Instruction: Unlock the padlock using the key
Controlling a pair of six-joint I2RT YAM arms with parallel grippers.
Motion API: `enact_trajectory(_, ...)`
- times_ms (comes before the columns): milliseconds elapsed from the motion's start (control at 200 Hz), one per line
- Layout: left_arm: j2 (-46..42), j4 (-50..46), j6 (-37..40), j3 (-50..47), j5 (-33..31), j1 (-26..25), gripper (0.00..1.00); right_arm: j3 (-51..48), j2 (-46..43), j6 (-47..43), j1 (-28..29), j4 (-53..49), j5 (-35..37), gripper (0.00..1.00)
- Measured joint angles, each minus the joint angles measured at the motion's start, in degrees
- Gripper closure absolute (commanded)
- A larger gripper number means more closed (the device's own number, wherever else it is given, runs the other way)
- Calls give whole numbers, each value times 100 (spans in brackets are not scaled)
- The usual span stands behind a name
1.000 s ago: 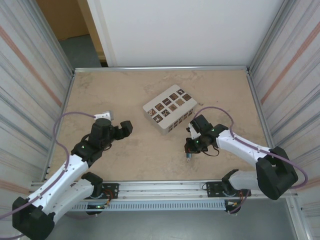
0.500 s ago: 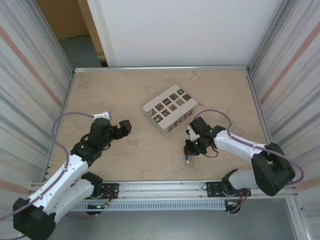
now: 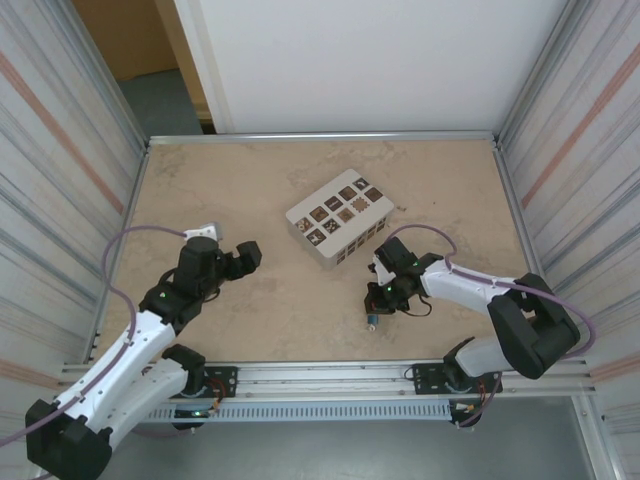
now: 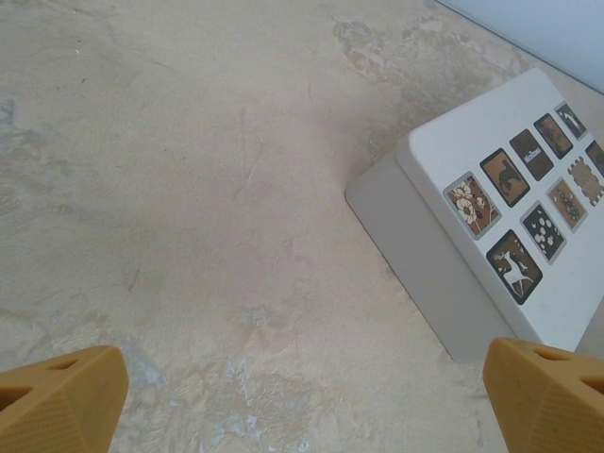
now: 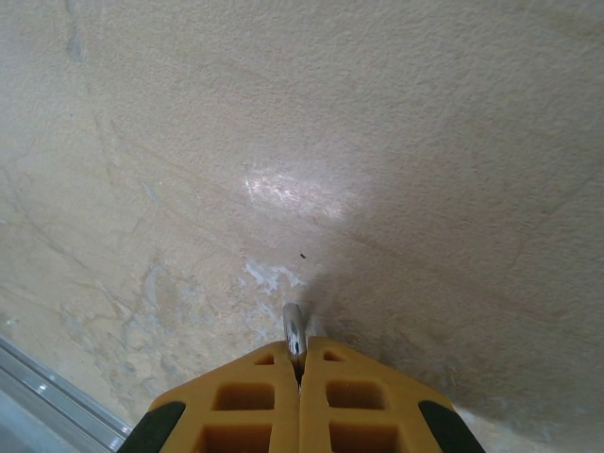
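We find the tiny blue-and-silvery metal padlock (image 3: 372, 321) right of centre on the beige stone-patterned worktop (image 3: 250, 180). It touches the tip of the right claw (image 3: 378, 305), on that claw's near-left side, and lies near of the white slotted box with dark squares (image 3: 338, 222).

From the right wrist, the right claw (image 5: 302, 351) is pressed closed. A thin silvery rod (image 5: 294, 330) is pinched between its fingers, and we take this for the lock's shackle, though it could be something else. Seen from overhead, the lock's long axis seems to run near to far, roughly in line with the fingers.

The left claw (image 3: 232, 238) stands spread wide with nothing in it. It is well apart to the left, across bare worktop, and faces the box (image 4: 510, 208).

We judge the right arm far the nearer, so the left claw would have to travel rightward to meet the lock. Whether a key sits in the lock is too small to tell.
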Motion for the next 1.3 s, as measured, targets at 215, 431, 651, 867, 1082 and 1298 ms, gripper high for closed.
enact_trajectory(215, -2, -20, 0, 0, 0, 11, 3, 0, 101, 0, 0, 157, -107, 100)
enact_trajectory(431, -2, -50, 0, 0, -2, 11, 3, 0, 162, 0, 20, 280, -186, 89)
enact_trajectory(651, -2, -107, 0, 0, -2, 24, 3, -20, 168, 4, 39, 304, -179, 80)
enact_trajectory(867, -2, -125, 0, 0, -4, 48, 3, -31, 168, 2, 39, 299, -153, 73)
enact_trajectory(1082, -2, -127, 0, 0, -4, 48, 3, -31, 114, 9, 39, 295, -136, 63)
enact_trajectory(1298, -2, -125, 0, 0, -4, 50, 3, -31, -79, 20, 37, 251, -24, 52)
